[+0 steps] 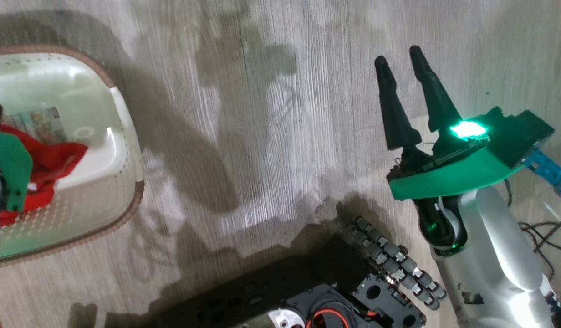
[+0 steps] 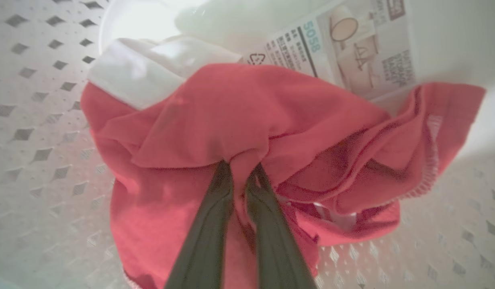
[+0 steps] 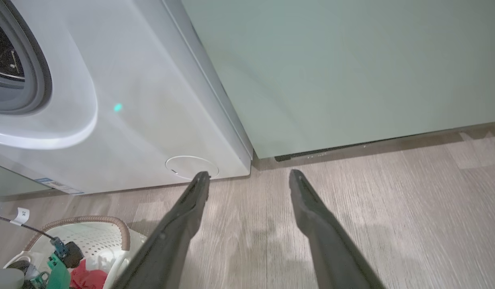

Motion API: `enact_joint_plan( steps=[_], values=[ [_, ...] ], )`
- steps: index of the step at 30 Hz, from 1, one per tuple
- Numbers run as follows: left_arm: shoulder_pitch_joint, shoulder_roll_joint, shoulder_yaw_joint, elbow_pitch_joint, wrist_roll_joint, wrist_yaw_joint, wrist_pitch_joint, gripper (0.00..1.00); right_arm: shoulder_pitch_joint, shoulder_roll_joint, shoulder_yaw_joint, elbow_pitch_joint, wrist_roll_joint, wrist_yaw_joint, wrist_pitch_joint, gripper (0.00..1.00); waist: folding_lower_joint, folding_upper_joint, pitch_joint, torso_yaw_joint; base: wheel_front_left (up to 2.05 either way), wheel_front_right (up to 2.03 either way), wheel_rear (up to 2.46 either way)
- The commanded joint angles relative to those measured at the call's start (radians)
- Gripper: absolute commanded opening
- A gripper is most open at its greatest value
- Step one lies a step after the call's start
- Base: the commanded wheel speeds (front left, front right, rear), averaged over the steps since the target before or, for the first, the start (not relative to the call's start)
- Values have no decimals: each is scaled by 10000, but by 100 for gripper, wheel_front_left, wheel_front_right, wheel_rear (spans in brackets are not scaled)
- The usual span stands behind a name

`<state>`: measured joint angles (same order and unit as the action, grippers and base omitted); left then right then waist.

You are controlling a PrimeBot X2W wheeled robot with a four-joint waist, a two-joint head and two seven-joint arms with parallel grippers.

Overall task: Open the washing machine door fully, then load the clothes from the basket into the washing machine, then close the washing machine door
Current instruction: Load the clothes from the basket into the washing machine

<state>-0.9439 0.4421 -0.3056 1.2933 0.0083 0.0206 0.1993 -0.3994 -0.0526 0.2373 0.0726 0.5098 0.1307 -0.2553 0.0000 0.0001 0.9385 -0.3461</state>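
Note:
The red clothes (image 2: 239,116), with a white part, lie bunched in the cream perforated basket (image 2: 34,132). My left gripper (image 2: 239,168) is shut on a raised fold of the red fabric. In the head view the basket (image 1: 125,136) sits at the left with the clothes (image 1: 53,157) inside, and my left wrist's green mount (image 1: 12,168) hangs over them. My right gripper (image 1: 398,54) is open above bare floor with nothing between its fingers. In the right wrist view this gripper (image 3: 249,176) points at the foot of the white washing machine (image 3: 143,100), whose grey-gasketed drum opening (image 3: 26,76) shows. The door is out of view.
A pale green cabinet (image 3: 352,72) stands right of the washer. A printed sticker (image 2: 344,44) lies on the basket's bottom. My black base (image 1: 308,291) fills the lower middle of the head view, with cables (image 1: 540,232) on the floor at right. Wood floor (image 1: 262,114) separates basket and right arm.

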Motion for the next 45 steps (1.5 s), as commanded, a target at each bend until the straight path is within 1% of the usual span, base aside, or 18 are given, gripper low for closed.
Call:
enact_joint_plan(
  steps=[1, 7, 13, 22, 23, 27, 31, 35, 38, 42, 45],
  values=[
    [439, 319, 111, -26, -75, 2, -146, 0, 394, 24, 100, -193, -112, 0, -65, 100, 0, -1, -254, 53, 0, 0, 0],
    [867, -14, 68, -26, -258, -2, -482, 0, 576, 24, -201, -46, -294, 0, -65, 100, 0, -1, -1189, 261, 0, 0, 0],
    [1249, -555, 35, -26, -484, -70, -995, 0, 784, 24, -412, 97, -522, 0, -65, 100, 0, -1, -2308, 636, 0, 0, 0],
    [1778, -1319, 333, -60, -1130, -123, -2980, 0, 1143, -41, -545, 335, -730, 0, -65, 100, 0, -1, -3995, 1195, 0, 0, 0],
    [1778, -1319, 333, -60, -1130, -123, -2980, 0, 1143, -41, -545, 335, -730, 0, -65, 100, 0, -1, -3995, 1195, 0, 0, 0],
    [1911, -1623, 430, -131, -1357, -110, -3907, 0, 1312, -132, -558, 425, -761, 0, -65, 100, 0, -1, -4662, 1466, 0, 0, 0],
    [2044, -1928, 490, -421, -1529, -64, -4439, 0, 1550, -231, -648, 526, -755, 0, -65, 100, 0, -1, -5366, 1772, 0, 0, 0],
    [2211, -2113, 561, -1155, -1645, 48, -4596, 0, 1772, -333, -719, 604, -746, 0, -65, 100, 0, -1, -5917, 2044, 0, 0, 0],
    [2556, -2152, 723, -2480, -1734, 115, -4605, 0, 1877, -374, -754, 630, -739, 0, -65, 100, 0, -1, -6270, 2195, 0, 0, 0],
    [3339, -2266, 1033, -4301, -1883, 48, -4608, 0, 2057, -404, -804, 672, -729, 0, -65, 100, 0, -1, -6750, 2351, 0, 0, 0],
    [3996, -2382, 1369, -5552, -1960, 140, -4609, 0, 2238, -430, -867, 702, -728, 0, -65, 100, 0, -1, -7110, 2454, 0, 0, 0]
  ],
)
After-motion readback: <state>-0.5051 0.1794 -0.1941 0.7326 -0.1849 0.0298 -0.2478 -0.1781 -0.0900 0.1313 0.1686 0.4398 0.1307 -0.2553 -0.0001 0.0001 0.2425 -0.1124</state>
